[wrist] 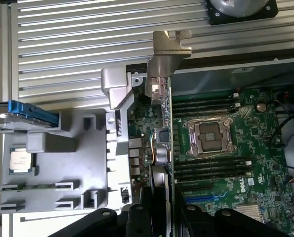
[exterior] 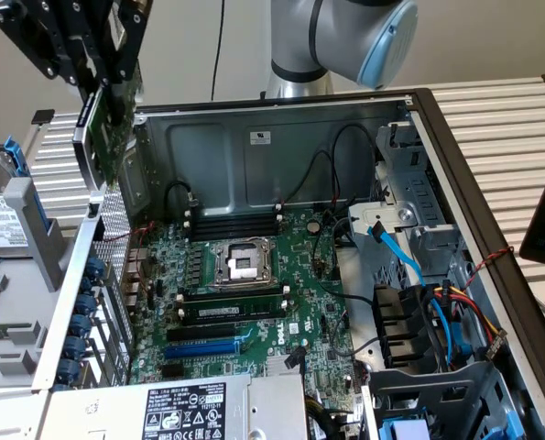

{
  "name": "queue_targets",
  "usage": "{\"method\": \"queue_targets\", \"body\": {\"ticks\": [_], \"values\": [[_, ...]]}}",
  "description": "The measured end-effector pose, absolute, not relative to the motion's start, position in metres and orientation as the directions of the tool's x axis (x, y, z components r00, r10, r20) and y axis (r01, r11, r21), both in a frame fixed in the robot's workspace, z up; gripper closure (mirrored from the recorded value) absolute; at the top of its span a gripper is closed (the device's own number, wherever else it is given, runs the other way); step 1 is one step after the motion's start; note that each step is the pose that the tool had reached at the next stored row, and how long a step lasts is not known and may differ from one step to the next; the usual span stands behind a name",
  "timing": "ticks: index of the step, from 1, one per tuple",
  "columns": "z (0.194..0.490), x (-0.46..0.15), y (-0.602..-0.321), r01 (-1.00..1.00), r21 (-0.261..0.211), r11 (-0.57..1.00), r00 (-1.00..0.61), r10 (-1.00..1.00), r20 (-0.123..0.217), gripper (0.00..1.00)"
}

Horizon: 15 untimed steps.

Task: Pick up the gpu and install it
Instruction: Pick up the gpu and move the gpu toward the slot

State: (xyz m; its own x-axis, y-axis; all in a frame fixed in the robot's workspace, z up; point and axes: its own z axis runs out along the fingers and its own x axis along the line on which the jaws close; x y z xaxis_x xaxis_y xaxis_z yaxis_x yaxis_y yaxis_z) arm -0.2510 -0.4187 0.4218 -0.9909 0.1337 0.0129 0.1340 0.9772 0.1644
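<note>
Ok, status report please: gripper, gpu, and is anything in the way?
The gripper shut on the gpu. Card held on edge above the case wall, not yet seated. Nothing seen lying over the blue slot.

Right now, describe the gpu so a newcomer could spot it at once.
Find the open computer case holding the large green motherboard. Above its wall at the exterior view's left, the black end effector grips the gpu. Unlike the motherboard and seated memory sticks, it is a small green card in mid-air with a silver end bracket.
</note>
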Motion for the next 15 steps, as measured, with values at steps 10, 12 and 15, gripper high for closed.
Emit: {"method": "queue_targets", "body": {"ticks": [10, 12, 15], "values": [[0.423, -0.217, -0.421, 0.117, 0.164, 0.98, -0.993, 0.115, 0.02, 0.72], [0.423, -0.208, -0.421, 0.117, 0.163, 0.98, -0.993, 0.115, 0.022, 0.72], [0.423, -0.194, -0.422, 0.118, 0.163, 0.98, -0.993, 0.115, 0.025, 0.72]]}}
